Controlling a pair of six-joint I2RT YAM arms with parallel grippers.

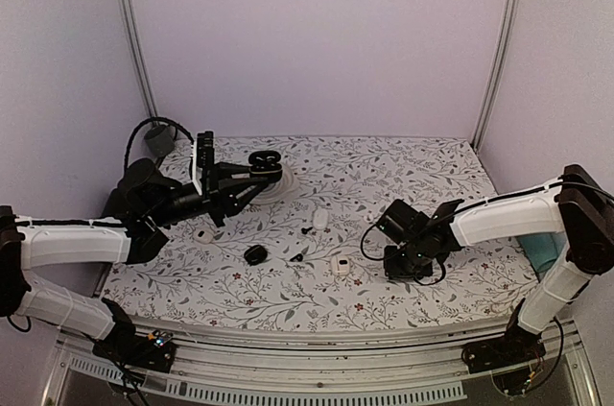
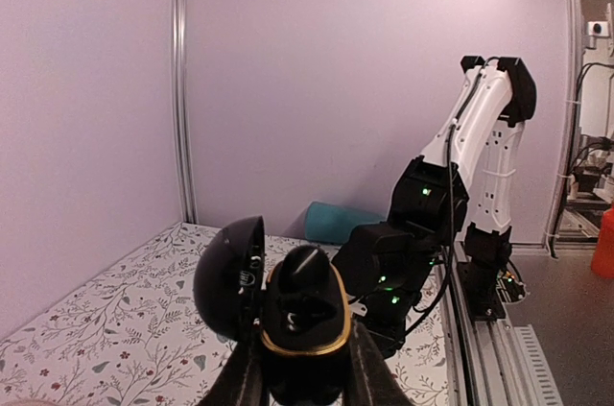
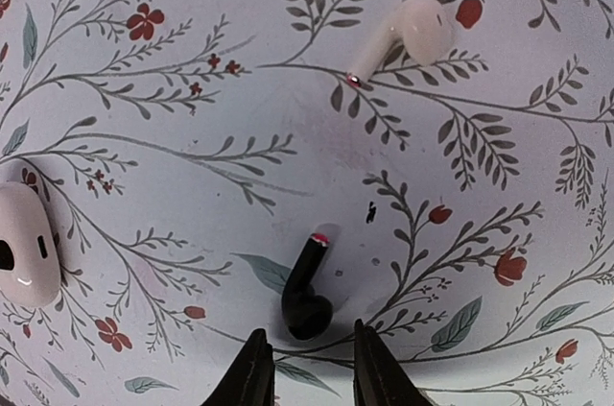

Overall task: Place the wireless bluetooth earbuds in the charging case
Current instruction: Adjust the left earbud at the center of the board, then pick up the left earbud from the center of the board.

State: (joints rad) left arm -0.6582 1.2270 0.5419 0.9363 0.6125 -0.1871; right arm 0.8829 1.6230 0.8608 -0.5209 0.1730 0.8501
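Note:
My left gripper (image 1: 261, 166) is shut on an open black charging case (image 2: 307, 329) with a gold rim, held up above the table's far left. Its lid (image 2: 230, 276) hangs open to the left. A rounded black shape stands in the case; I cannot tell what it is. A glossy black earbud (image 3: 305, 298) with a red-tipped stem lies on the flowered cloth. My right gripper (image 3: 307, 339) is open, low over the cloth, with its tips on either side of the earbud's near end. In the top view the right gripper (image 1: 395, 267) hides that earbud.
A white earbud (image 3: 403, 34) and a white case (image 3: 24, 245) lie near the right gripper. The top view shows three white cases (image 1: 341, 264) (image 1: 319, 219), two small black bits (image 1: 297, 257) (image 1: 307, 229), a black oval object (image 1: 255, 254) and a teal thing (image 1: 542, 250).

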